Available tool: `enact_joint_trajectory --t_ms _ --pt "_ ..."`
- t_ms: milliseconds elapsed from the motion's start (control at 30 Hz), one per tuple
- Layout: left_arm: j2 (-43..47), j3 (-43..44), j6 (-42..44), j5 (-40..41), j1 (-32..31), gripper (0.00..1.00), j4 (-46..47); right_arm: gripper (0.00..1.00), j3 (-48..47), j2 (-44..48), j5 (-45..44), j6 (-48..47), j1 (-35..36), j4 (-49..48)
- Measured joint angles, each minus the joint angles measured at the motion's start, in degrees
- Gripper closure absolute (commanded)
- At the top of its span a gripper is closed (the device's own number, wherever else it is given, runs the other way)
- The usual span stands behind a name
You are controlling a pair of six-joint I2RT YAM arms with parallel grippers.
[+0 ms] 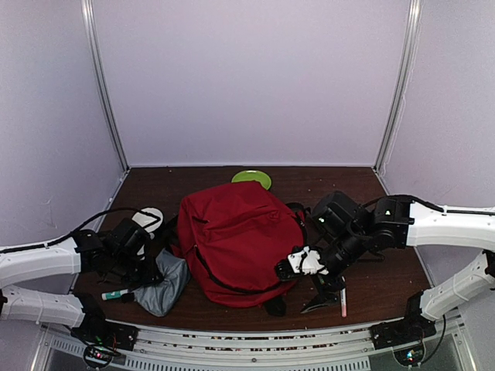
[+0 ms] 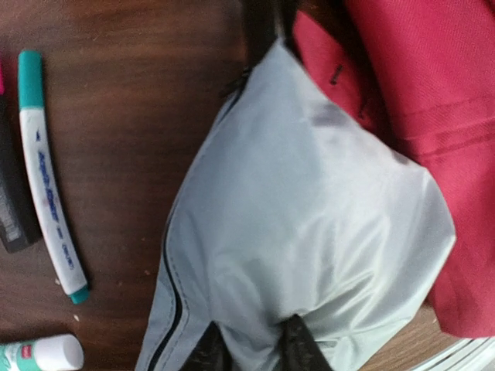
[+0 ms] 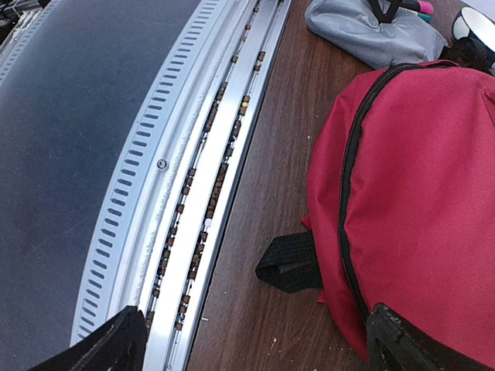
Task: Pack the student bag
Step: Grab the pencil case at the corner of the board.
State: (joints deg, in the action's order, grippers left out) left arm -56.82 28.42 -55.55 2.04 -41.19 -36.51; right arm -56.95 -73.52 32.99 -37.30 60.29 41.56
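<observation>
I logged left pincer (image 2: 254,349) clenched on grey pouch (image 2: 309,232); right pincer (image 3: 259,346) stood released at near edge of student bag (image 3: 418,193).

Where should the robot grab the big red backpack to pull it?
Probably the black strap loop sticking out at the near edge of the student bag. It lies on the table, clear of the red cloth, so the open right end effector could drop from above, a finger on each side. The bulging fabric gives little to pinch.
</observation>
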Motion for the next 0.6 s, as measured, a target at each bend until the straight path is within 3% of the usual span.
enact_joint_trajectory --t_ms 67,233,400,600 --pt "-0.11 0.28 0.50 -0.02 0.00 1.00 0.13 0.00 0.00 -0.20 0.00 0.00 0.00 0.00" --pt "1.38 1.51 1.22 0.28 0.00 1.00 -2.21 0.00 0.00 -0.42 0.02 0.04 0.00 0.02" --pt "5.20 6.40 2.05 0.50 0.00 1.00 -10.43 0.00 -0.96 -0.50 0.74 1.36 -1.11 1.01" --pt "8.63 18.84 3.67 3.02 0.00 1.00 -22.38 0.00 -8.17 -0.85 3.65 6.54 -9.73 1.27"
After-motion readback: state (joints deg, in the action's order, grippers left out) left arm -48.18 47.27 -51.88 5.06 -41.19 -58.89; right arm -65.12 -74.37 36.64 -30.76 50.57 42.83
